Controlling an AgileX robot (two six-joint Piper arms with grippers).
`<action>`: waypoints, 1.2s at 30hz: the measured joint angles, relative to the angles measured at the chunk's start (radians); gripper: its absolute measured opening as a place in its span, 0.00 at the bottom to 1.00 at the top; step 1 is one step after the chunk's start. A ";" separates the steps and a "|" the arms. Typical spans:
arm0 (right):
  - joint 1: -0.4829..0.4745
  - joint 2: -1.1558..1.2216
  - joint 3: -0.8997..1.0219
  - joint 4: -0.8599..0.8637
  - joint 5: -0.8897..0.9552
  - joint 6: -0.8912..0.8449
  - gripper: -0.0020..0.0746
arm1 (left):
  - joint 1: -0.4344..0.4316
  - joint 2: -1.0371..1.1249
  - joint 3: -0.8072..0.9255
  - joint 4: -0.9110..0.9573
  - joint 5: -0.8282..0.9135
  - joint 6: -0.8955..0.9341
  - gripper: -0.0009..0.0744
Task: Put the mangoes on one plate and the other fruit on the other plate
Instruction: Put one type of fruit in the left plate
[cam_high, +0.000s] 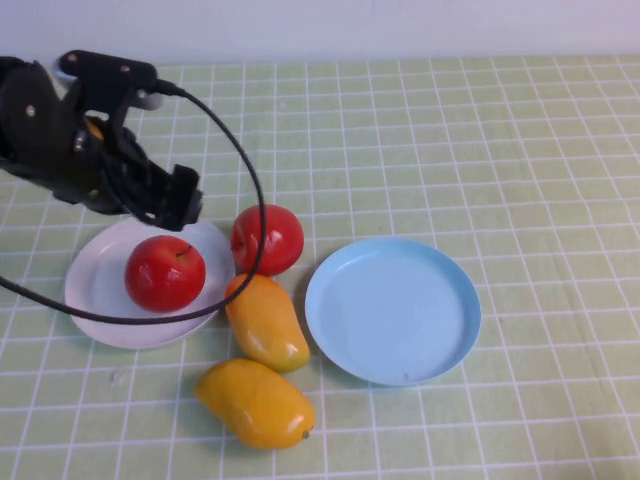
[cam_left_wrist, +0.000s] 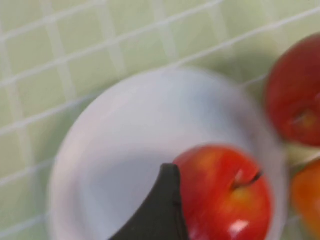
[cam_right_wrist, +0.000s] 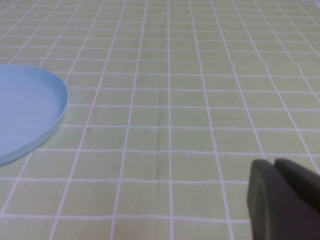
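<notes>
One red apple (cam_high: 165, 272) (cam_left_wrist: 225, 192) lies on the white plate (cam_high: 95, 285) (cam_left_wrist: 115, 145). The second apple (cam_high: 267, 240) (cam_left_wrist: 295, 95) rests on the table against that plate's right rim. Two mangoes (cam_high: 266, 322) (cam_high: 255, 402) lie on the table in front, between the plates; one mango's edge (cam_left_wrist: 307, 195) shows in the left wrist view. The light blue plate (cam_high: 393, 310) (cam_right_wrist: 25, 110) holds nothing. My left gripper (cam_high: 178, 205) hovers open just behind and above the plated apple, with one dark finger (cam_left_wrist: 167, 205) beside it. My right gripper (cam_right_wrist: 275, 167) is shut over bare cloth to the right of the blue plate.
A green checked cloth (cam_high: 480, 150) covers the table. The left arm's black cable (cam_high: 250, 180) loops over the white plate and across the second apple. The right arm is out of the high view.
</notes>
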 joint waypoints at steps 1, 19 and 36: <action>0.000 0.000 0.000 0.000 0.000 0.000 0.01 | -0.018 0.008 -0.008 -0.025 -0.021 0.016 0.90; 0.000 0.000 0.000 0.000 0.000 0.000 0.01 | -0.134 0.369 -0.298 -0.143 0.043 0.173 0.90; 0.000 0.000 0.000 0.000 0.000 0.000 0.01 | -0.134 0.414 -0.310 -0.143 0.012 0.197 0.88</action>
